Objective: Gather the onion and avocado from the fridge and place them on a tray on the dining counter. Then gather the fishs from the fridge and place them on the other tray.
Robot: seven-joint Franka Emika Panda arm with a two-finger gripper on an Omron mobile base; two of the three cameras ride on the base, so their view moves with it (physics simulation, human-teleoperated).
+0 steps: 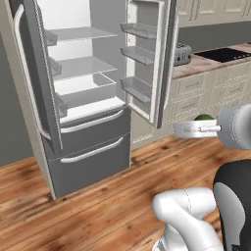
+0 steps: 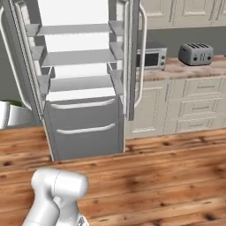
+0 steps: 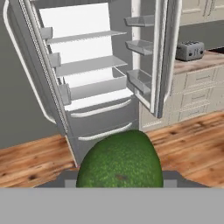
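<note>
I am counting one fridge (image 1: 88, 162) with two doors (image 1: 157, 59) standing open and two lower drawers (image 1: 93, 130). I am seeing three bare shelves (image 1: 81, 66) inside it, plus three bins (image 1: 139, 56) on the right-hand door. I am making out one avocado (image 3: 120, 162) in my gripper, and one toaster (image 2: 196, 54) and one microwave (image 2: 152, 57) on the wall counter (image 2: 185, 68). I am counting one gripper (image 1: 188, 129).

Two cameras sit high behind the arm, one to its left and one to its right. Both look forward and down at the open fridge (image 1: 88, 98) and the wood floor (image 2: 154, 176). The hand camera looks at that fridge too, from nearer.
</note>
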